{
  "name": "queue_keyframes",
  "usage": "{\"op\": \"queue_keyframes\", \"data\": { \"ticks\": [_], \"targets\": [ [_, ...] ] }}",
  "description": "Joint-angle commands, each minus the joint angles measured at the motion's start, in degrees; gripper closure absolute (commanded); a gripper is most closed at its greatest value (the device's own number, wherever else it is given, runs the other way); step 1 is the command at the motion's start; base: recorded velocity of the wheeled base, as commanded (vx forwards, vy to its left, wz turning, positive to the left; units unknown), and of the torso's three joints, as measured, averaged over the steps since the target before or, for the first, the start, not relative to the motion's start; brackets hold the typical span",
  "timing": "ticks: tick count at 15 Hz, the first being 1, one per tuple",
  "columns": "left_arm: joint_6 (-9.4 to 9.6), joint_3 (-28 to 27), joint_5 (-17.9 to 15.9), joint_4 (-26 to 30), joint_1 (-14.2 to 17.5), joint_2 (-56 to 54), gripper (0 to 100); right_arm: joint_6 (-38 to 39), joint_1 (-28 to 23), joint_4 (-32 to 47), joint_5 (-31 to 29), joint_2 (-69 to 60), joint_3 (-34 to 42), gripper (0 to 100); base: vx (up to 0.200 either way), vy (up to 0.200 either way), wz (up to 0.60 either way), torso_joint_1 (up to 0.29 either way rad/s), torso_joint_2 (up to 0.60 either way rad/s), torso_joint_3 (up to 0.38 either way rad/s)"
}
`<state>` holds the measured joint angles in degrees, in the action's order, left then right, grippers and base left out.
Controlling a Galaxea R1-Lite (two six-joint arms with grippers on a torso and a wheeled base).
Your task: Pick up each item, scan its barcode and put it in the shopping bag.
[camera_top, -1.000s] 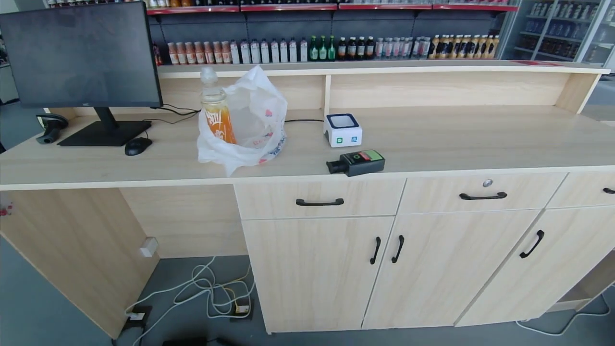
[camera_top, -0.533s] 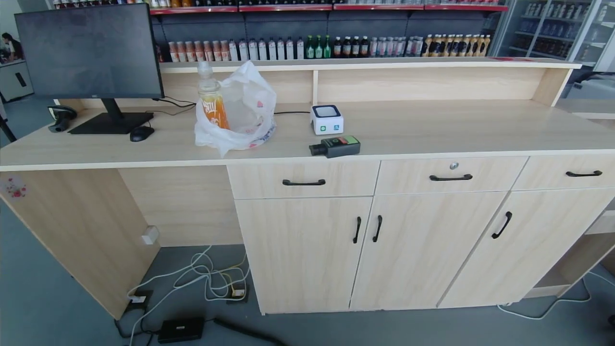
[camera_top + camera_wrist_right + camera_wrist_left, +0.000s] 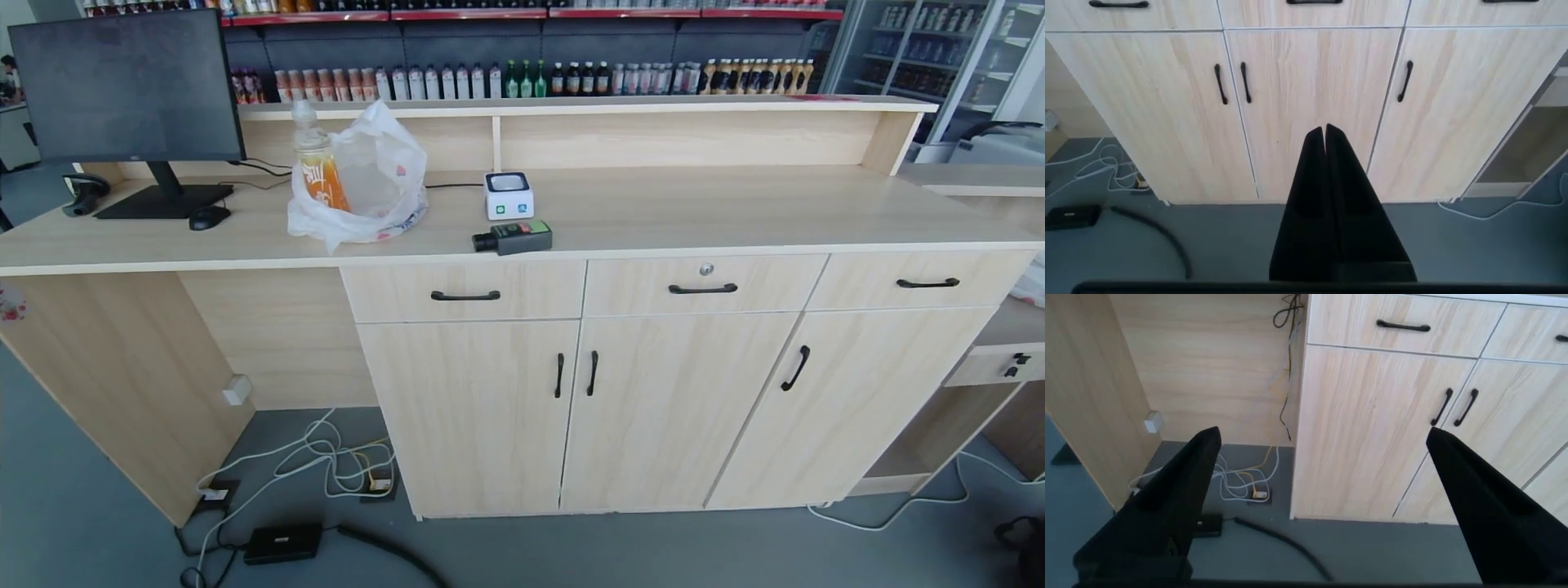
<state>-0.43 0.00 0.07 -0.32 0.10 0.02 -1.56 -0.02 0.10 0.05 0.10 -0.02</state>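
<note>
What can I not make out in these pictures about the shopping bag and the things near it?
Bottle: head view, its base is hidden by the plastic of the shopping bag; any barcode is too small to see.
Inside of the shopping bag: head view, the crumpled plastic hides whether anything else lies in it.
Green and black device: head view, too small to tell what it is.

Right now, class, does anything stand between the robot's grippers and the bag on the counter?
Likely no: the left gripper and right gripper are held a little higher than the counter top, and the bag sits on the counter. The counter's front edge lies lower than the grippers.
</note>
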Motion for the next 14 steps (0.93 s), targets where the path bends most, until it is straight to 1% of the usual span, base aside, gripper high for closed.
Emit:
{"op": "queue_keyframes", "data": {
  "ticks": [1, 3, 14],
  "targets": [
    [-0.1, 0.0, 0.01, -0.03, -0.01, 0.06, 0, -0.02, -0.06, -0.01, 0.04, -0.1, 0.02, 100, 0.0, -0.2, 0.0, -0.002, 0.01, 0.007],
    [-0.1, 0.0, 0.01, -0.03, -0.01, -0.02, 0, 0.59, -0.06, -0.01, 0.04, -0.1, 0.02, 100, 0.0, -0.2, 0.0, 0.0, 0.0, 0.005],
    [0.08, 0.0, 0.01, -0.03, -0.01, 0.06, 0, 1.3, -0.06, -0.01, 0.04, -0.1, 0.02, 100, 0.0, 0.0, 0.0, 0.0, 0.0, 0.0]
  ]
}}
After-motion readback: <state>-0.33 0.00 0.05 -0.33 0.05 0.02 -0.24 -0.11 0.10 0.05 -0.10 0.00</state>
